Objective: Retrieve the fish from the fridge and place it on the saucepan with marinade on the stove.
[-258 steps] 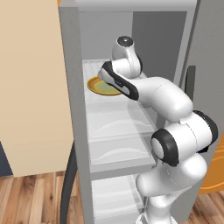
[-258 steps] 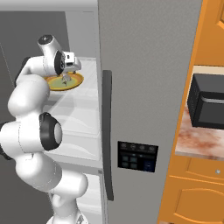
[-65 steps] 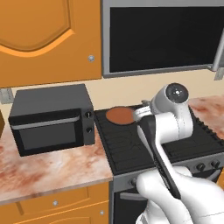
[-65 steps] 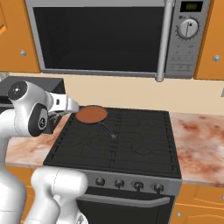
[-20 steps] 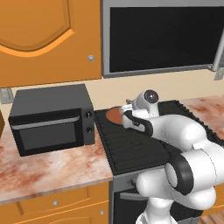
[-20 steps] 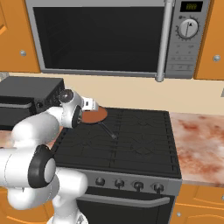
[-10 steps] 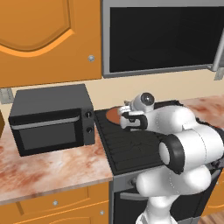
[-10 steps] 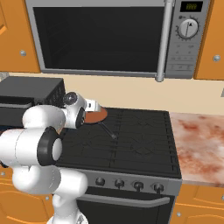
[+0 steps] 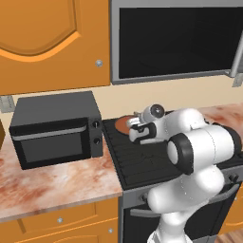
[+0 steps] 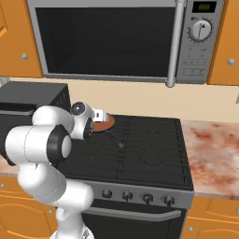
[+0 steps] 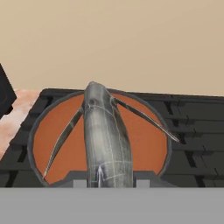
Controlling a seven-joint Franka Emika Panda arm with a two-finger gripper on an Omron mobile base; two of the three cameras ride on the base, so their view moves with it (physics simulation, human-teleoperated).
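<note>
The slim grey-silver fish (image 11: 105, 131) stands nose-away between my gripper's jaws, right above the saucepan with marinade (image 11: 146, 131), a round dark pan of reddish-brown sauce. The pan (image 9: 121, 123) sits on the back left burner of the black stove (image 9: 142, 163); its thin black handle (image 10: 115, 139) points toward the front. My gripper (image 9: 135, 125) (image 10: 96, 116) hovers at the pan's rim, shut on the fish. The fridge is out of view.
A black countertop microwave (image 9: 54, 128) stands on the marble counter left of the stove. A large built-in microwave (image 10: 107, 39) hangs above the cooktop. More marble counter (image 10: 210, 154) lies to the right, and stove knobs (image 10: 135, 196) line the front.
The hand has stayed over the pan with the fish held. The arm's elbow has risen slightly.
</note>
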